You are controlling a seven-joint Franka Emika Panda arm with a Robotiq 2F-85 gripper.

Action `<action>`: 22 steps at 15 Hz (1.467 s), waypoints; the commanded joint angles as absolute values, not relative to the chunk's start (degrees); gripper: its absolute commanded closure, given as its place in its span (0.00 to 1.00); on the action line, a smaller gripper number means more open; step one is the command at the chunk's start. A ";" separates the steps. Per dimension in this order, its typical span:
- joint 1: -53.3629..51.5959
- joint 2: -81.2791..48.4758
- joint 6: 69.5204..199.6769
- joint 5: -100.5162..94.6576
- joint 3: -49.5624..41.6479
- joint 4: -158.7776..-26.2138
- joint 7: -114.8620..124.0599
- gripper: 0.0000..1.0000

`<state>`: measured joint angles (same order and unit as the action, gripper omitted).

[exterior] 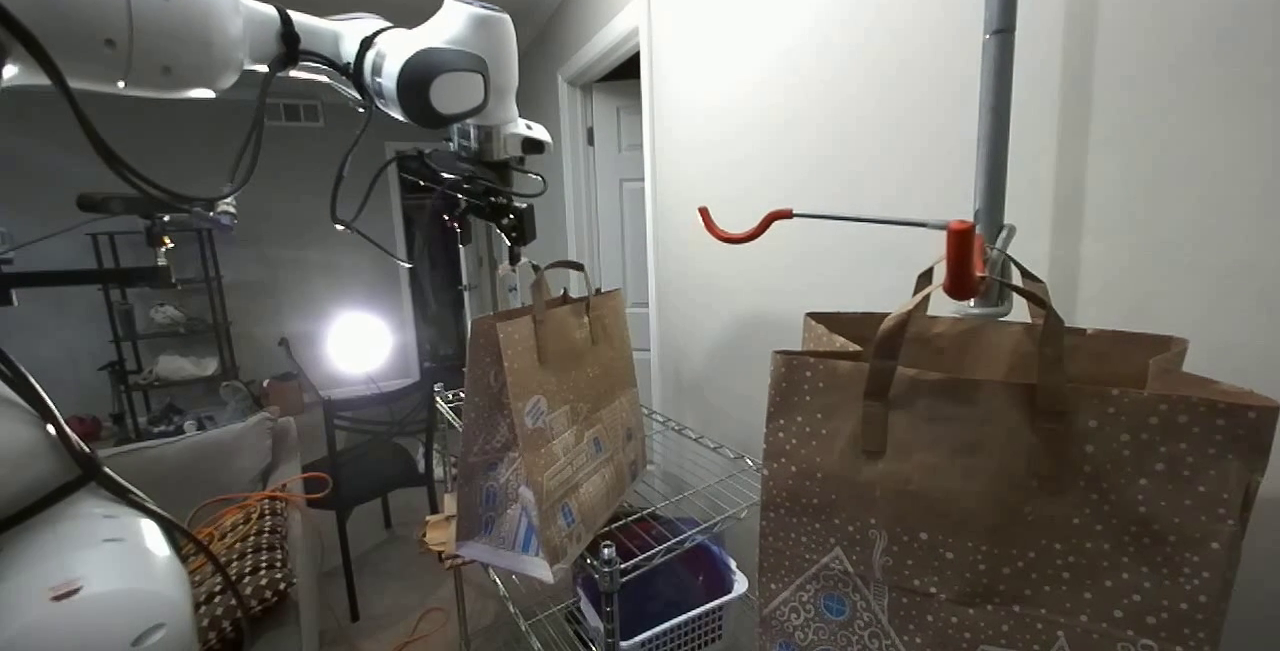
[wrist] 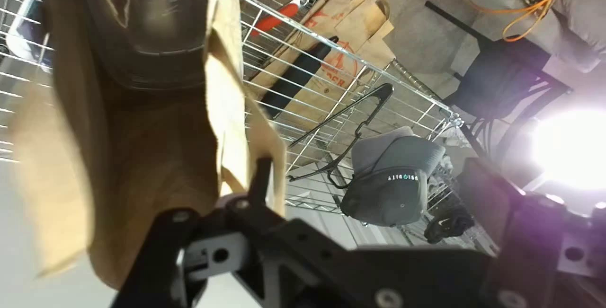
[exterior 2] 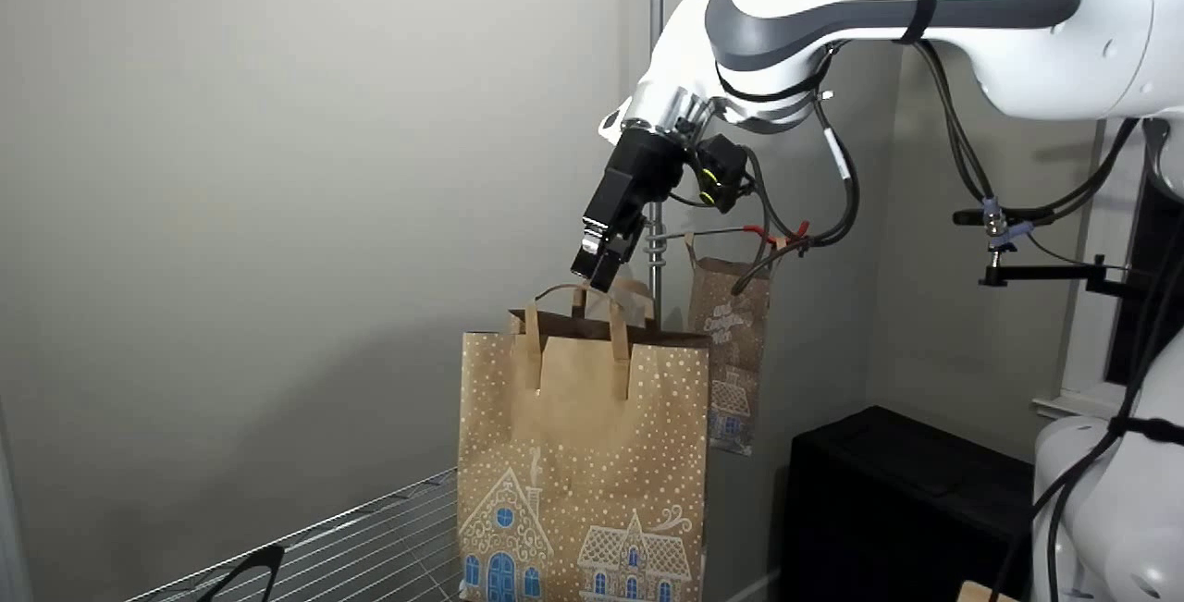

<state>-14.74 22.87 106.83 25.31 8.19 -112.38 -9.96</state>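
from where i stand, the pincer (exterior 2: pixel 595 276) hangs tilted just above the nearest paper bag (exterior 2: pixel 578 426), its fingers well apart and clamped on nothing — one of them comes right by a bag handle (wrist: pixel 269 140), though whether it is threaded through the loop or only beside it i can't tell. the bag is upright directly below the pincer; whether its base rests on the wire rack (exterior: pixel 608 591) i can't make out. to treat that strap well, i'd judge, go slowly and centre the limp paper squarely between the fingers before any squeeze — caught only at a fingertip it could slip, and a sideways nudge could fold the loop or tip the bag. inside this bag, under the pincer, is what looks like a clear plastic container (wrist: pixel 156 19) with lettering i can't read. well off to one side of the pincer, another bag (exterior: pixel 960 471) hangs by its handles at a red-ended hook (exterior: pixel 963 261), contents hidden. far below the pincer, a white basket (exterior: pixel 740 583) holds something purplish (exterior: pixel 665 576); nearer the open side, a dark cap (wrist: pixel 383 199) lies by a black hanger (wrist: pixel 384 92)
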 commanded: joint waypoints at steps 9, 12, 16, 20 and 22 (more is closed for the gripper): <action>-14.25 21.62 105.28 7.92 14.70 -110.00 -7.06 0.00; -14.08 21.67 105.94 0.82 16.69 -110.35 -5.08 0.00; -14.03 21.57 105.56 -7.04 19.35 -110.70 -0.92 0.00; -13.53 21.33 106.24 -13.60 21.52 -111.29 5.51 0.00; -13.08 20.98 105.95 -16.10 21.98 -111.21 9.10 0.00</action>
<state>-14.40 21.08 105.25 -12.36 20.85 -110.52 4.25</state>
